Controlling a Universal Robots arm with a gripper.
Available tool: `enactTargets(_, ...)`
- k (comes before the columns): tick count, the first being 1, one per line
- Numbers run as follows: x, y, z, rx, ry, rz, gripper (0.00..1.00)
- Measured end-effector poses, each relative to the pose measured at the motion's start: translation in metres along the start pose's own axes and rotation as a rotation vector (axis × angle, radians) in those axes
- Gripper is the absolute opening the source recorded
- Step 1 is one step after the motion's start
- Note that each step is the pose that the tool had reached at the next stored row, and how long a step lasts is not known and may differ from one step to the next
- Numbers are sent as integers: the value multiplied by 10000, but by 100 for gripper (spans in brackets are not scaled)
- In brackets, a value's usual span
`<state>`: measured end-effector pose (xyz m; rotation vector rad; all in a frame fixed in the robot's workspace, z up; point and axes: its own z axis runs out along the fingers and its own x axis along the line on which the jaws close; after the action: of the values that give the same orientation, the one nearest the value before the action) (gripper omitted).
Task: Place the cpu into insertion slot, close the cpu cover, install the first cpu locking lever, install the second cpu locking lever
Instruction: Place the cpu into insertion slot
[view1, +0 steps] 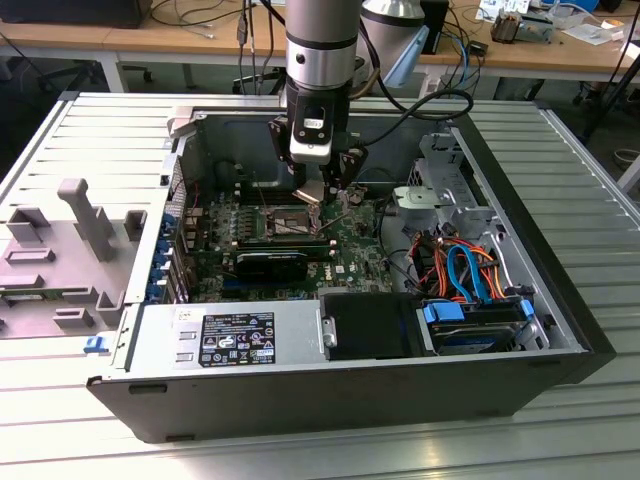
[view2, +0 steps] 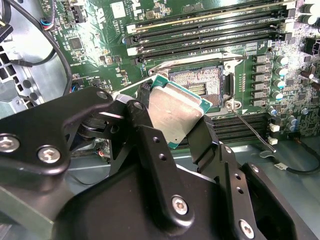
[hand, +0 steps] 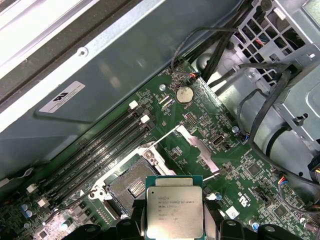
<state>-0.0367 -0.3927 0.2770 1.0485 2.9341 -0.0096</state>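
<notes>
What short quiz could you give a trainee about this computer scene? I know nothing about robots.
1. What is the gripper holding? A a cable; B the cpu; C a screwdriver.
2. True or false: the cpu is already seated in the socket.
3. Fill in: the motherboard lies inside an open computer ____.

Key: 1 B. 2 False: the gripper holds the cpu off the socket, which is uncovered and empty. 3 case.
</notes>
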Motion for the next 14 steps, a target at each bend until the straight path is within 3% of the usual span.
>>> enactTargets(14, 0, 0, 0, 2, 0, 77, 54)
